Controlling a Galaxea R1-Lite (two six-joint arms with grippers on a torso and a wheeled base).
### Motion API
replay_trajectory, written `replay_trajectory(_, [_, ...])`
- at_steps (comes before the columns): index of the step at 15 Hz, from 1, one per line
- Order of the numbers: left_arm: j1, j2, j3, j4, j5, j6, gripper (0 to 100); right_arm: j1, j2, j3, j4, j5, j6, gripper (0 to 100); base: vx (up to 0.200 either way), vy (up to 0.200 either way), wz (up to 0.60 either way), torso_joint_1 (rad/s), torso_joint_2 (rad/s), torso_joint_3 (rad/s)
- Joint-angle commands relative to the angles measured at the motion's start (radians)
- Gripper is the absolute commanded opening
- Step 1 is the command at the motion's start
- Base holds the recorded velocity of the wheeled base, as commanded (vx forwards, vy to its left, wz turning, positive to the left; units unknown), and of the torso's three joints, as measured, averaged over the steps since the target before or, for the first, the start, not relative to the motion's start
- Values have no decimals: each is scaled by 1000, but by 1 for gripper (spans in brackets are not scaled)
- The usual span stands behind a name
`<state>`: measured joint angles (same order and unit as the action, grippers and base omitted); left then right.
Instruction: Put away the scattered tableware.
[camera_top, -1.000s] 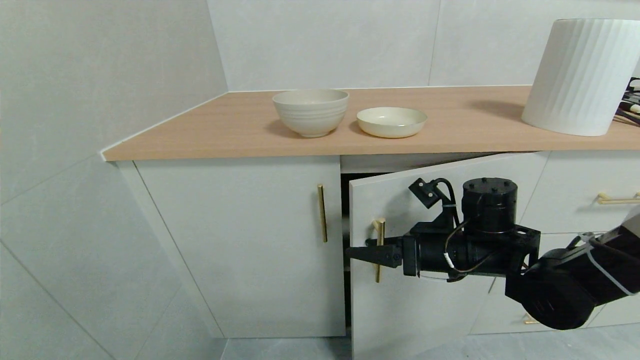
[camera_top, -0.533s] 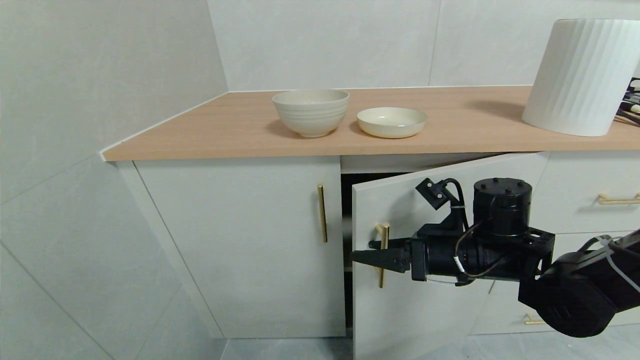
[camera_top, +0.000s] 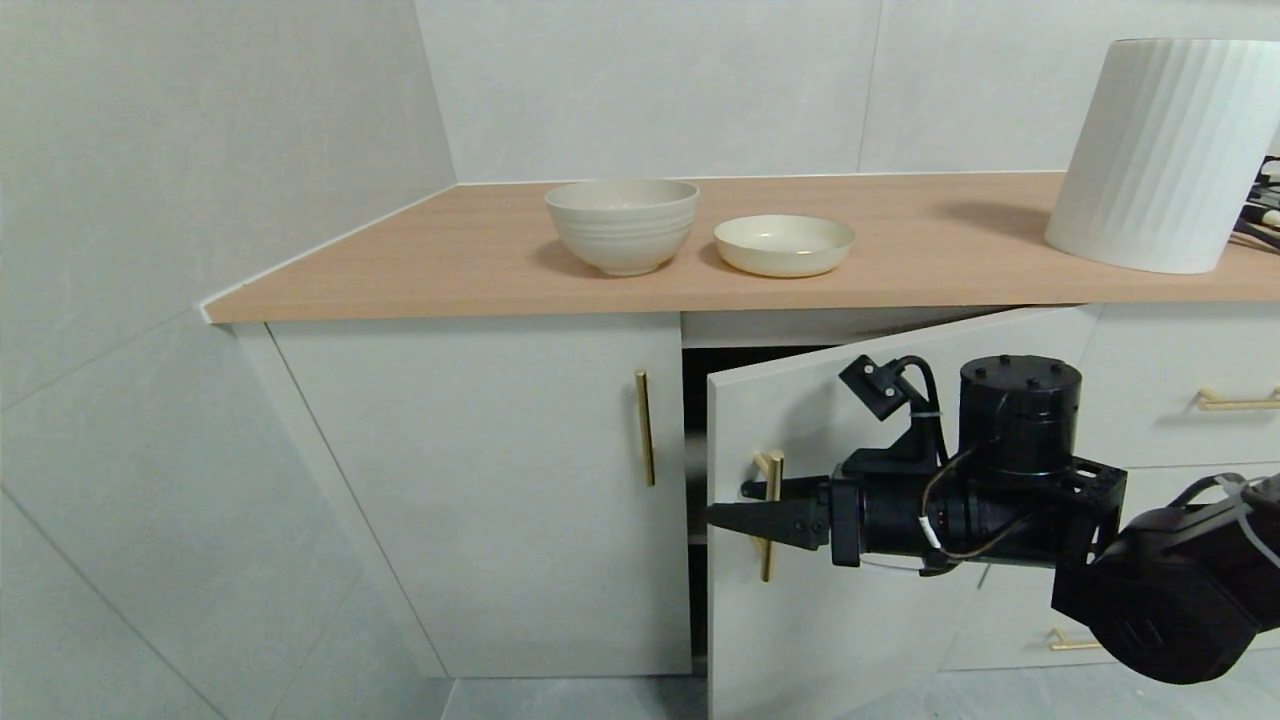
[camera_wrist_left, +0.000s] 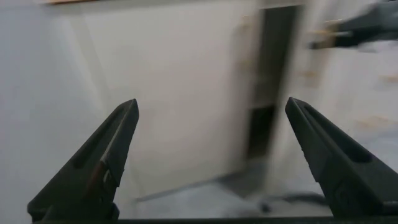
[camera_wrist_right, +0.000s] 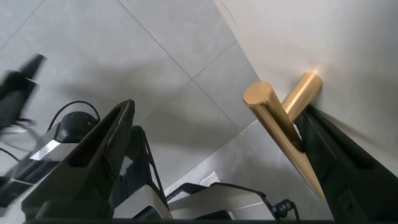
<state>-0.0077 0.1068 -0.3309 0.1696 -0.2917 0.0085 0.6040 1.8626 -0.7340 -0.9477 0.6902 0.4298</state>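
High above the right gripper (camera_top: 727, 503): the bowl (camera_top: 621, 225).

Right gripper (camera_wrist_right: 214, 112): black fingers spread wide apart.
Handle: brass-coloured cylindrical bar handle (camera_wrist_right: 283, 121), between the fingers, close against one finger (camera_wrist_right: 336, 158), well apart from the other.
Door: white flat cabinet door panel (camera_wrist_right: 323, 31), carrying the handle.
Background: grey tiled surface (camera_wrist_right: 155, 56).

Brass handle (camera_top: 767, 560) between the right gripper's (camera_top: 730, 503) spread fingers, door panel (camera_top: 800, 630) just behind, free dark gap (camera_top: 697, 480) past the tips — closed door (camera_top: 480, 480) beyond
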Motion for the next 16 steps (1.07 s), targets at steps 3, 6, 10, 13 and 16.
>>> replay_trajectory(3, [-6, 577, -324, 48, -282, -9, 100, 0, -20, 10, 1, -3, -2, 100, 0, 0, 0, 0, 0, 0])
replay_trajectory(6, [-12, 860, -323, -78, -308, 1, 100, 0, -17, 12, 1, -3, -2, 100, 0, 0, 0, 0, 0, 0])
replay_trajectory(10, [-29, 1134, -303, -242, -305, -12, 100, -1, -20, 12, 1, -3, 0, 100, 0, 0, 0, 0, 0, 0])
replay_trajectory(13, [-80, 1214, -293, -271, -305, -88, 100, 0, -6, 13, 1, -1, -2, 100, 0, 0, 0, 0, 0, 0])
replay_trajectory(16, [-120, 1222, -292, -271, -307, -119, 100, 0, -5, 13, 0, -1, -2, 100, 0, 0, 0, 0, 0, 0])
